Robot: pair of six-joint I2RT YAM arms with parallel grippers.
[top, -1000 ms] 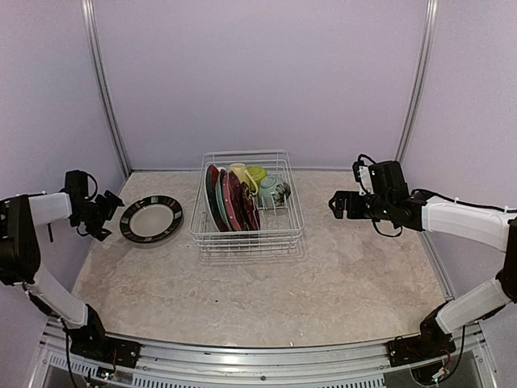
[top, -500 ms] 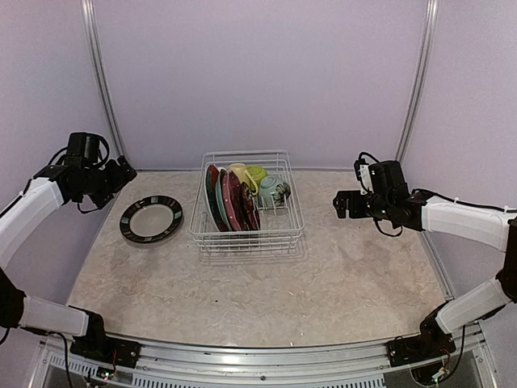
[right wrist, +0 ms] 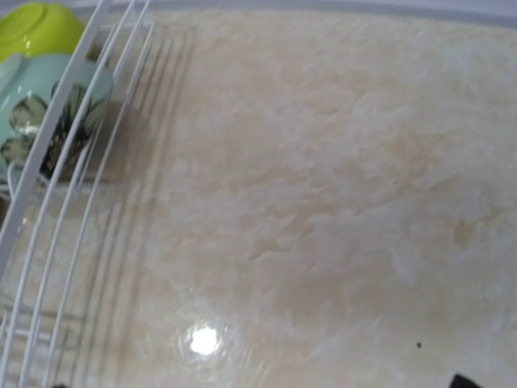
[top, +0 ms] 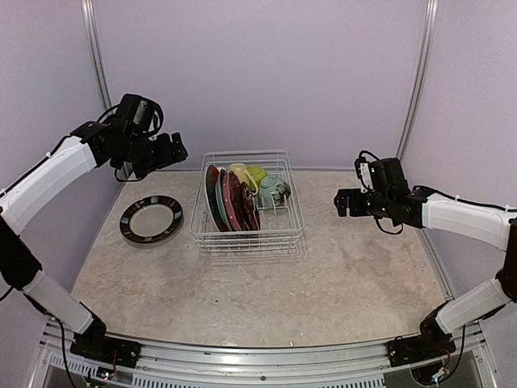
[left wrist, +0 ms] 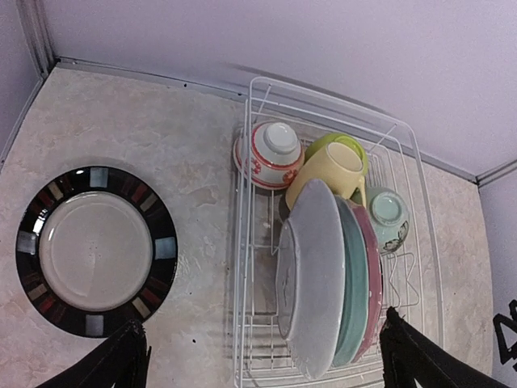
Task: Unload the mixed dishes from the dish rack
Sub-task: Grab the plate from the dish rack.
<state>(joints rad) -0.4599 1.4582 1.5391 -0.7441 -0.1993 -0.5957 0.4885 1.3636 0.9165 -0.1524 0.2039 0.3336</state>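
Observation:
The white wire dish rack (top: 287, 234) stands at the table's middle. Several plates (top: 230, 200) stand upright in its left half; from above they show as a grey plate back (left wrist: 311, 275), a teal plate (left wrist: 355, 275) and a dark pink plate (left wrist: 373, 279). Behind them sit a pale yellow mug (left wrist: 327, 166), a lime bowl (left wrist: 339, 141), a red-and-white bowl (left wrist: 271, 153) and a pale green bowl (left wrist: 388, 218). My left gripper (top: 174, 149) hovers open and empty, high beside the rack's back left corner. My right gripper (top: 341, 202) is open and empty, right of the rack.
A black-rimmed plate (top: 151, 218) with a white centre lies flat on the table left of the rack; it also shows in the left wrist view (left wrist: 95, 249). The right wrist view shows the rack's wires (right wrist: 65, 121), the pale green bowl (right wrist: 48, 113) and bare marbled table (right wrist: 323, 202).
My left arm has risen from beside the black-rimmed plate and swung right, to high beside the rack's back left corner. The right arm has hardly moved.

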